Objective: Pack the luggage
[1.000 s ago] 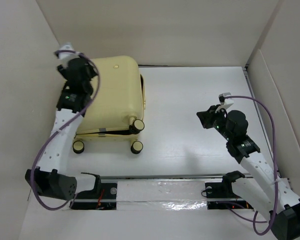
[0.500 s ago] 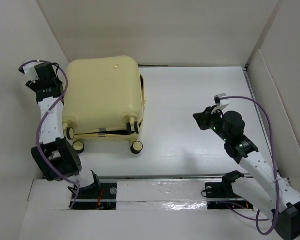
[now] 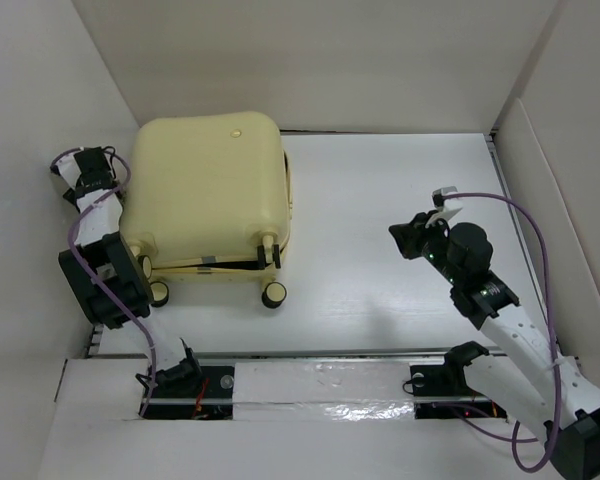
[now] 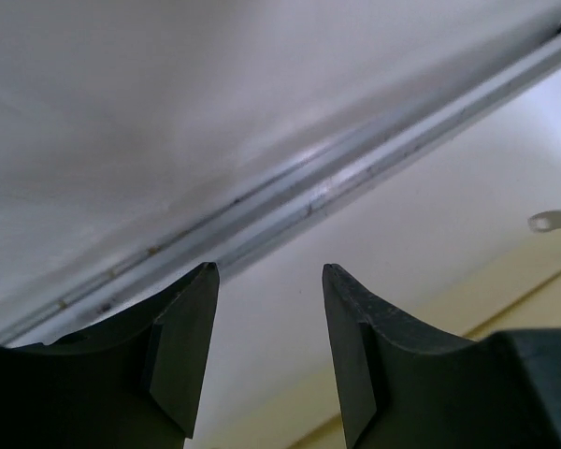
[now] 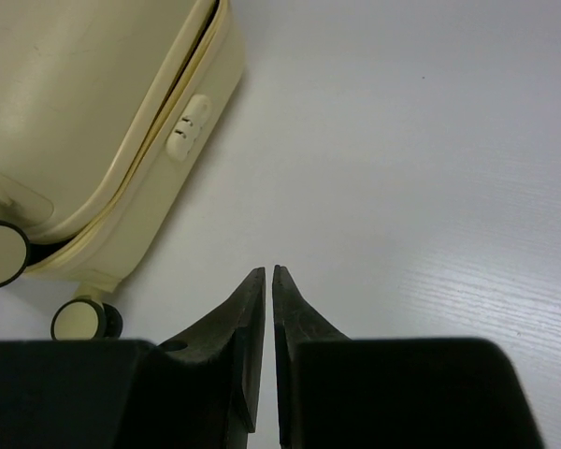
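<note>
My left gripper (image 4: pixel 269 281), parted and empty, sits at the top view's left beside the suitcase (image 3: pixel 205 190). My right gripper (image 5: pixel 267 281), pinched nearly together and empty, hangs mid-right over the table (image 3: pixel 380 170).

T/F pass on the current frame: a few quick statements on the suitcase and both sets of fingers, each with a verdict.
1. The luggage lies flat on the left part of the table, with its wheels toward the arm bases. True.
2. The right fingers are clamped on the luggage. False: they are nearly together on nothing, over bare table and apart from the luggage.
3. The left fingers stand apart with nothing between them. True.
4. The luggage lid is thrown wide open. False: the two shells are folded together, with only a narrow dark gap at the wheel end.
</note>
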Available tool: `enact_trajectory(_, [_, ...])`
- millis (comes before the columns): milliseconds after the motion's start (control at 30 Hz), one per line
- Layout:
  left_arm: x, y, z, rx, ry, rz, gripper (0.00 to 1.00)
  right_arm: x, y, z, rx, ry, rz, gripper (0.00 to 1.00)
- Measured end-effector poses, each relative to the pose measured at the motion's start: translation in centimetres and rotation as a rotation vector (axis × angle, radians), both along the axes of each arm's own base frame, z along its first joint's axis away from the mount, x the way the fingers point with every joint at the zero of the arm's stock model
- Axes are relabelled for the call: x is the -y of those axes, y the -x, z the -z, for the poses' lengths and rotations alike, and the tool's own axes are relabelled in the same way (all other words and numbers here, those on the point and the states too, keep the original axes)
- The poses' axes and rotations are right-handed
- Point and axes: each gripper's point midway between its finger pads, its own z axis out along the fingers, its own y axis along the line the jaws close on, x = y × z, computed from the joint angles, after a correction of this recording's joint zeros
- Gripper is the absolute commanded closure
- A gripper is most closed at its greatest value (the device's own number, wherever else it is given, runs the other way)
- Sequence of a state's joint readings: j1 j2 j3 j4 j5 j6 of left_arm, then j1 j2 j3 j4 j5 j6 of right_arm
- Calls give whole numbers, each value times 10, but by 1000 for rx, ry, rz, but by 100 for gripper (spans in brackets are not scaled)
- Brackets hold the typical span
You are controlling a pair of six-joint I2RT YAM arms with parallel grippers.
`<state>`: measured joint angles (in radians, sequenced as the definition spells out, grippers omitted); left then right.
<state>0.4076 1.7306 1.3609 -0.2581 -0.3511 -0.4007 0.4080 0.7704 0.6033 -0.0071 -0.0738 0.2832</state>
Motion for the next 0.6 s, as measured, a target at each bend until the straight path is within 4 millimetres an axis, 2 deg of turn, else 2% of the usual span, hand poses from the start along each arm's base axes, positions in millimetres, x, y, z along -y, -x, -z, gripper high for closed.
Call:
enact_trajectory(67, [7,0,19,-13,25,9,54,1,1,-1,4,1,10,84])
enact_trajectory(167, [30,4,50,7,114,32,54,7,1,-6,19,-1,39,82])
enact_trajectory(200, [39,2,55,53,152,43,54,9,0,-7,23,-1,54,82])
enact_trajectory(267, [59,2,55,138,216,66,54,15,-1,-9,28,3,87,81])
enact_trajectory(433, [115,29,59,258,360,119,54,28,-7,-4,14,20,166,75])
enact_trajectory(600, [170,51,49,359,450,212,55,36,-20,17,-55,69,228,57])
